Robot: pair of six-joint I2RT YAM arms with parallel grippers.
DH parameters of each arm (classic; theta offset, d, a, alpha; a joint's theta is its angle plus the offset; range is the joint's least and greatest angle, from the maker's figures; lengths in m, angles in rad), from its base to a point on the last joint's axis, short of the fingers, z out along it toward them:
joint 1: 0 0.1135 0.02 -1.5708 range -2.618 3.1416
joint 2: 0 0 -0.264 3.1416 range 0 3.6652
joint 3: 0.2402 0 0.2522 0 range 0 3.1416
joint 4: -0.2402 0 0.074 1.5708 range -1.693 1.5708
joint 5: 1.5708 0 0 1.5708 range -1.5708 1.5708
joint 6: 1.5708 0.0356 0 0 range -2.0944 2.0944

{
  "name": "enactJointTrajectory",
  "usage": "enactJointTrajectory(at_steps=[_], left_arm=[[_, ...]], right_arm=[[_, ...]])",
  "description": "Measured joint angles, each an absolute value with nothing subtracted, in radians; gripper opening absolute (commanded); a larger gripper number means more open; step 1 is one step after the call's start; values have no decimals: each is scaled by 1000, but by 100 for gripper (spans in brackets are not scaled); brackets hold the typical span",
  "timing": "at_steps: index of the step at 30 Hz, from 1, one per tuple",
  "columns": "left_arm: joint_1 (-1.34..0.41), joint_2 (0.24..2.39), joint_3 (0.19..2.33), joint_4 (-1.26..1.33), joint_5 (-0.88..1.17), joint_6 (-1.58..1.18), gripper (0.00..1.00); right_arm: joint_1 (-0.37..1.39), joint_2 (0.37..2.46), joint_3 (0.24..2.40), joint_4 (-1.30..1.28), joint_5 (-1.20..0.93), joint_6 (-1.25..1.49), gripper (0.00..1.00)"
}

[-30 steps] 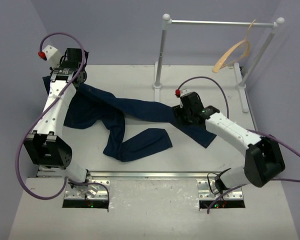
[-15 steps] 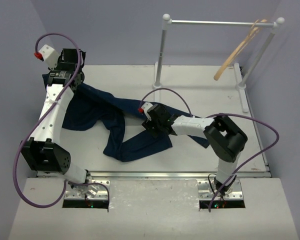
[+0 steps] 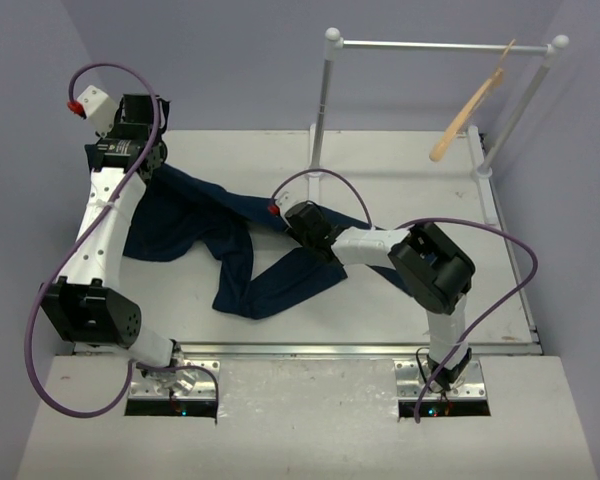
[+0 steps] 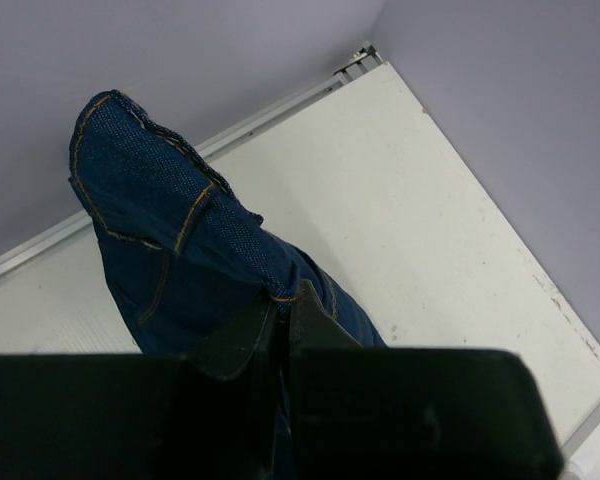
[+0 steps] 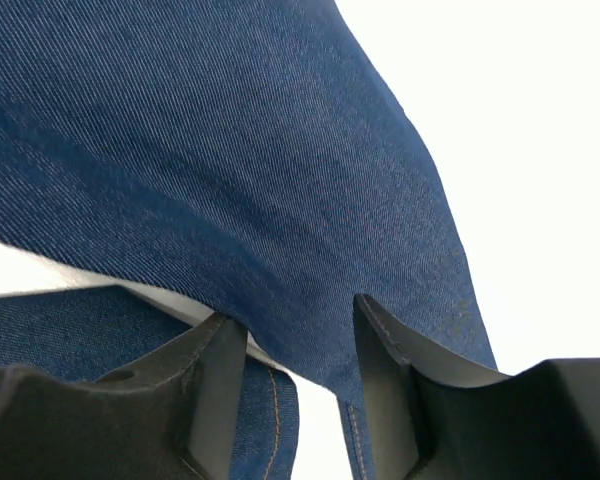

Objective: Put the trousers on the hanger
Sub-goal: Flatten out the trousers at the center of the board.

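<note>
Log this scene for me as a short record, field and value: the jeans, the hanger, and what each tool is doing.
trousers: lying crumpled across the table, one leg doubled back toward the near edge
hanger: hooked on the white rail at far right, tilted, nothing on it
left tool: shut on an edge of the trousers, holding it up off the table at far left
right tool: low at mid-table, jaws apart with a trouser leg between them
task state: trousers not yet on the hanger
</note>
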State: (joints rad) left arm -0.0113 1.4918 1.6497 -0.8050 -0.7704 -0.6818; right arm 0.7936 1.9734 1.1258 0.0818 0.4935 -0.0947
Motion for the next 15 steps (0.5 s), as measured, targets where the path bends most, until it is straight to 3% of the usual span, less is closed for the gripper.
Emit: enactJointTrajectory(at_steps=[3,5,11,15], left_arm=[[-11,1492,1650,-805,-770,-681,0],[-11,1491,1650,-805,-771,-679,0],[-11,1481,1648,-806,-770,-671,0],[-12,1458,1626,-803,-774,-667,0]], right_arm=[[790,1985,1140,82,492,-105,7],[785,1996,1144,82,488,-103,0],[768,1987,1124,85,487,-112,0],[769,1868,1053,59,481,-122,0]])
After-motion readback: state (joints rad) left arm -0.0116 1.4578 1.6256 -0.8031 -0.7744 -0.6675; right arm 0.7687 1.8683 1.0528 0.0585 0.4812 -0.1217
